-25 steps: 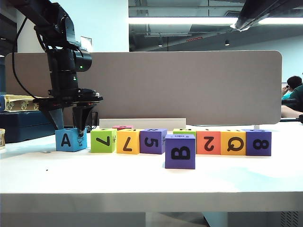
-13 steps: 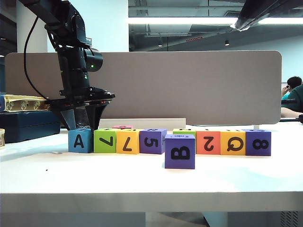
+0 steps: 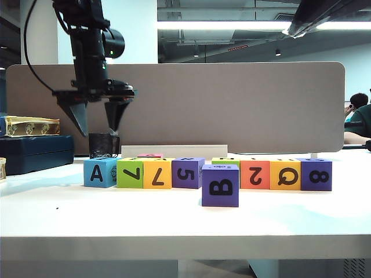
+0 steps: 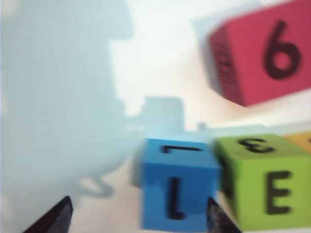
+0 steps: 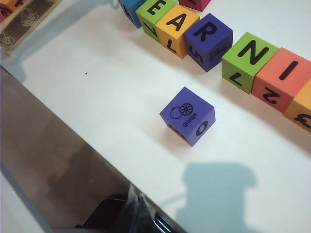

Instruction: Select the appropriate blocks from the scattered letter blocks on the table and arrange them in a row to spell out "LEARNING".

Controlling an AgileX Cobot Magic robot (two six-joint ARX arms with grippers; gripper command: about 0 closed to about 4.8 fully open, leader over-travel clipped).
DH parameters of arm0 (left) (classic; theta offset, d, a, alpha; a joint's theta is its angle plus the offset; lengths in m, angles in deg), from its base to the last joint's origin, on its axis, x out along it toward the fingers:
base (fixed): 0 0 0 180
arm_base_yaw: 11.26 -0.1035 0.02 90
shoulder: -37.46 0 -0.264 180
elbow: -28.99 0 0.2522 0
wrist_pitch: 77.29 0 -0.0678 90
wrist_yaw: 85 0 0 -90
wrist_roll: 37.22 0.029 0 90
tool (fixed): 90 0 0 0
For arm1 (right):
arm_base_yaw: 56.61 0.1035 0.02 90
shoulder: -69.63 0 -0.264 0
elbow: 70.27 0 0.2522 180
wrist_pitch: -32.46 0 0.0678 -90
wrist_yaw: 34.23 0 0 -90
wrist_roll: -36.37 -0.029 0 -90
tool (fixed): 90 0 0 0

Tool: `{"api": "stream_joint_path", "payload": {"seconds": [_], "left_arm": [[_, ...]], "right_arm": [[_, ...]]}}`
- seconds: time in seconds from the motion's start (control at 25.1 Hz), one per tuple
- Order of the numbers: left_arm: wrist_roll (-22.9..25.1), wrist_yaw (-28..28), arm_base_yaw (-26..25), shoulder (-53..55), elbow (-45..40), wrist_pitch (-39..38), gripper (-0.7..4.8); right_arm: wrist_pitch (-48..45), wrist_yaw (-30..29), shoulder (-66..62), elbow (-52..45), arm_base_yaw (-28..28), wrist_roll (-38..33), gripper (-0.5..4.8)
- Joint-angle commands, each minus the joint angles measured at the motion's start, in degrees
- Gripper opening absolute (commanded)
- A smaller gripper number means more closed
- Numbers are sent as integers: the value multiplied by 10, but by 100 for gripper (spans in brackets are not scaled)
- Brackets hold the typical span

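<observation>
A row of letter blocks stands on the white table [image 3: 174,223]: blue [image 3: 98,172], green [image 3: 130,173], yellow [image 3: 157,173], purple [image 3: 186,172], green, orange-red [image 3: 255,174], yellow [image 3: 285,175], purple [image 3: 316,174]. My left gripper [image 3: 96,128] hangs open well above the blue block, holding nothing. The left wrist view shows the gripper [image 4: 138,218] over the blue L block [image 4: 177,182], which touches the green E block [image 4: 265,179]. In the right wrist view the tops read E [image 5: 156,10], A [image 5: 177,26], R [image 5: 210,35], N [image 5: 249,54], I [image 5: 286,73]. My right gripper [image 5: 140,206] is shut, off the table's front edge.
The purple B cube [image 3: 220,185] stands alone in front of the row, seen as the Orange-marked cube [image 5: 187,115]. A red 6 block [image 4: 262,53] lies behind the row. A black cup [image 3: 103,145], a dark case [image 3: 35,152] and the grey-brown partition [image 3: 232,104] stand behind.
The left gripper slid the blue block rightward against the green one, let it go, opened wider and rose well above it. The right arm has not moved.
</observation>
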Motion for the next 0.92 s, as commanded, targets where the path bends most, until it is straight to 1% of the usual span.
{"api": "stream_joint_path", "payload": {"seconds": [0.04, 0.12, 0.16, 0.2, 0.24, 0.36, 0.48, 0.72, 0.92], "left_arm": [[6, 76, -4, -4, 10, -17, 247], [8, 99, -10, -3, 3, -30, 181], [13, 98, -14, -2, 2, -38, 133], [14, 99, -17, -2, -1, -41, 107], [14, 99, -17, -2, -3, -41, 105], [14, 91, -24, -1, -30, -31, 54], [22, 91, -24, 0, -56, -14, 52], [26, 38, -24, 0, -119, 66, 51], [22, -9, -24, 0, -139, 91, 51]], "right_arm": [[-5, 0, 1, 2, 0, 2, -1], [-5, 0, 1, 2, 0, 2, -2], [-5, 0, 1, 2, 0, 2, -2], [-5, 0, 1, 2, 0, 2, -2], [-5, 0, 1, 2, 0, 2, -2], [-12, 1, 1, 2, 0, 2, -2], [-22, 1, 1, 2, 0, 2, -2], [-36, 1, 1, 2, 0, 2, -2], [-36, 1, 1, 2, 0, 2, -2]]}}
